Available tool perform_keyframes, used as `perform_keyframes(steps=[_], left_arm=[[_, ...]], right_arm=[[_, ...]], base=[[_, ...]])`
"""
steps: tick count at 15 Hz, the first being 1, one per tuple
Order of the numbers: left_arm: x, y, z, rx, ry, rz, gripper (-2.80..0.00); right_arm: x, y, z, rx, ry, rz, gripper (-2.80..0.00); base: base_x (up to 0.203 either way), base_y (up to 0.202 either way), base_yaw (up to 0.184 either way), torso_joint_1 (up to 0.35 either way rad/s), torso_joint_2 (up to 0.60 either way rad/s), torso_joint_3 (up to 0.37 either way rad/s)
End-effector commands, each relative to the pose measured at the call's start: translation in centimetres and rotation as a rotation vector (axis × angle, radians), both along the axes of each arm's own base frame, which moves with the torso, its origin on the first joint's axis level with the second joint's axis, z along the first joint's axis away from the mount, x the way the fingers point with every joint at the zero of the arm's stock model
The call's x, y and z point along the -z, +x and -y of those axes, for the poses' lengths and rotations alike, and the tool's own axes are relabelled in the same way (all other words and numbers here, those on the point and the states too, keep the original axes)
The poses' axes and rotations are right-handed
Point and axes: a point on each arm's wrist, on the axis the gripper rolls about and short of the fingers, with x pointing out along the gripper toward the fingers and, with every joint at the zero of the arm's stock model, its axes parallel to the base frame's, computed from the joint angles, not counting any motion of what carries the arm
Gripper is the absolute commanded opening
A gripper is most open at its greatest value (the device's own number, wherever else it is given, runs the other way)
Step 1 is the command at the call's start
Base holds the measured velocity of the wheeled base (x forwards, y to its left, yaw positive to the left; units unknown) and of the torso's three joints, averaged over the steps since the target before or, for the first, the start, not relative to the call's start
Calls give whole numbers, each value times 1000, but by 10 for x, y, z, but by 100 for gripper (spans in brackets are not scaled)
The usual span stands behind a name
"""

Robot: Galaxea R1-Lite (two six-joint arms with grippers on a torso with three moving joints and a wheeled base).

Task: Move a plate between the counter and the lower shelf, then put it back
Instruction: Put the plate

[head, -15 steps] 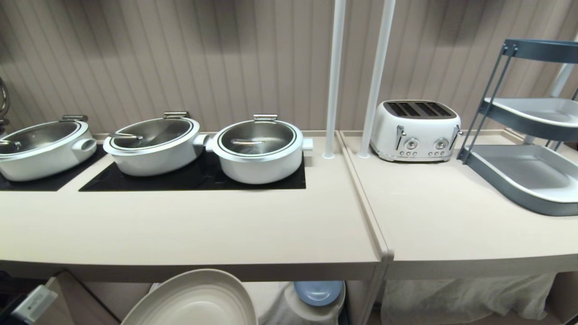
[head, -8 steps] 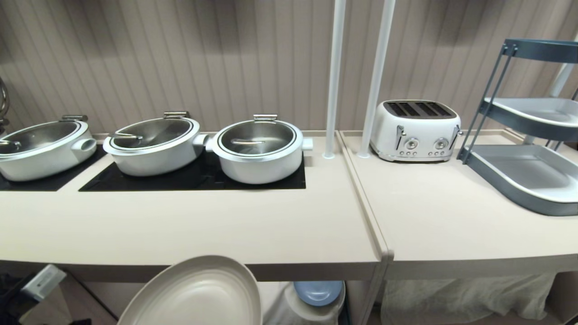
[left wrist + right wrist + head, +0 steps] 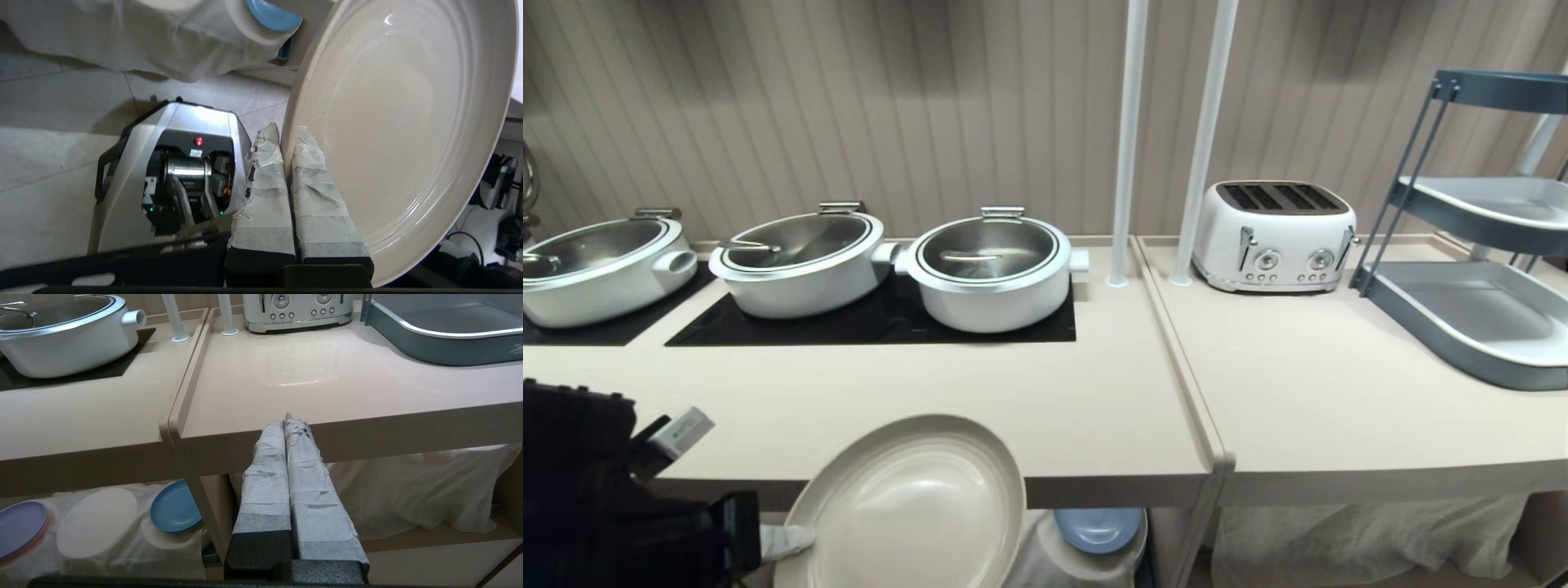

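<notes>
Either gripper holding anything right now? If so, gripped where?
The left gripper holds the plate, pinching its rim edge between both taped fingers. The right gripper is shut on nothing.

Kitchen, showroom-like; long beige counter (image 3: pixel 980 408) with black glass cooktop (image 3: pixel 866 322) inset at far left; three white lidded pots (image 3: pixel 992 269) on cooktop; white four-slot toaster (image 3: pixel 1272 237) on adjoining worktop at right; grey tiered tray rack (image 3: pixel 1478 318) far right; ribbed beige wall panelling (image 3: pixel 849 106) behind; cloth-lined lower shelf (image 3: pixel 102 522) holding blue plate (image 3: pixel 175 508).
</notes>
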Motion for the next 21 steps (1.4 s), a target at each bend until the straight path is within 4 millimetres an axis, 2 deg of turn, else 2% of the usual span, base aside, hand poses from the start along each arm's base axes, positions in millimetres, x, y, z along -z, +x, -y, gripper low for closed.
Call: perform_keyframes(steps=[1, 7, 13, 21], left_arm=[[7, 22, 5, 1, 7, -48, -280], [16, 59, 10, -14, 23, -63, -280], [40, 95, 12, -63, 55, -29, -280], [48, 146, 18, -75, 51, -14, -280]], right_arm=[[0, 0, 0, 0, 1, -1, -280], [0, 0, 0, 0, 1, -1, -280], [0, 0, 0, 0, 1, -1, -280], [0, 0, 0, 0, 1, -1, -280]], base=[[0, 0, 0, 0, 0, 0], [0, 0, 0, 0, 0, 0], [0, 0, 0, 0, 0, 0], [0, 0, 0, 0, 0, 0]])
